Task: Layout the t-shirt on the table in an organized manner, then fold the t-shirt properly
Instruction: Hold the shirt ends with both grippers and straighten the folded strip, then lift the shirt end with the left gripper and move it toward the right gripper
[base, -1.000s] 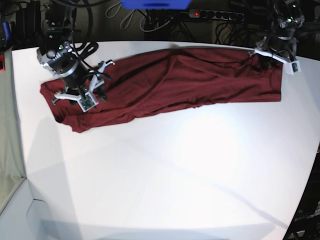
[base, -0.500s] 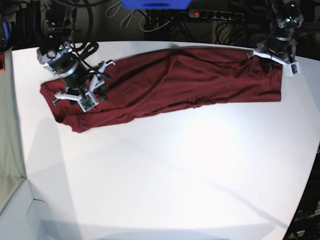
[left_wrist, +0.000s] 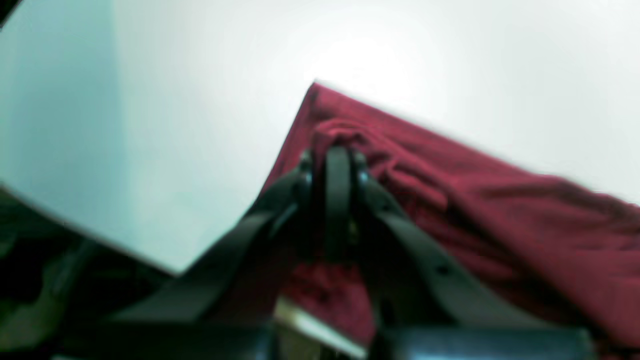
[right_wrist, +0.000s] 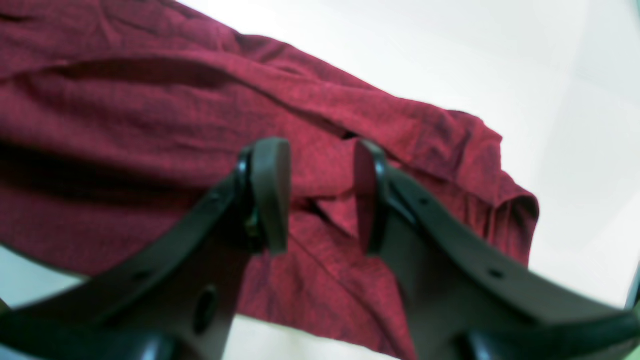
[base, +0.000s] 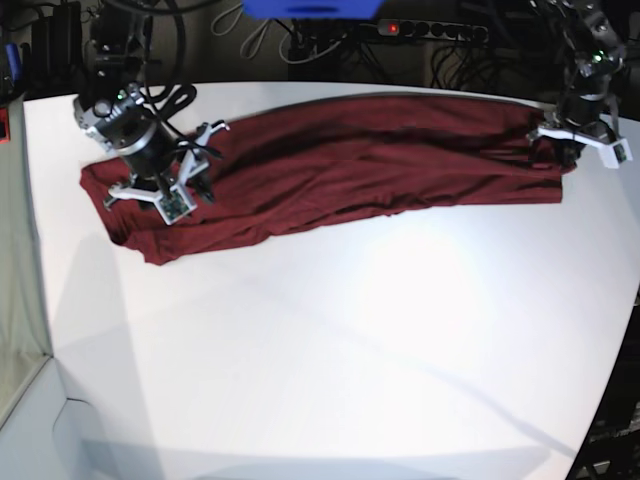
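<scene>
Basically left gripper (left_wrist: 332, 165) jaws pinched on the t-shirt (base: 340, 165) far-right end; right gripper (right_wrist: 320, 195) jaws parted, empty, over its left end. Shirt lies stretched, wrinkled across far worktop (base: 330, 360). Layout unfinished, folding not begun.

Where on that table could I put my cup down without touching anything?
The whole near half of the table, in front of the t-shirt, is bare white. The far strip is crowded: the shirt stretches across it, with the right end effector over one end and the left end effector at the other.
</scene>
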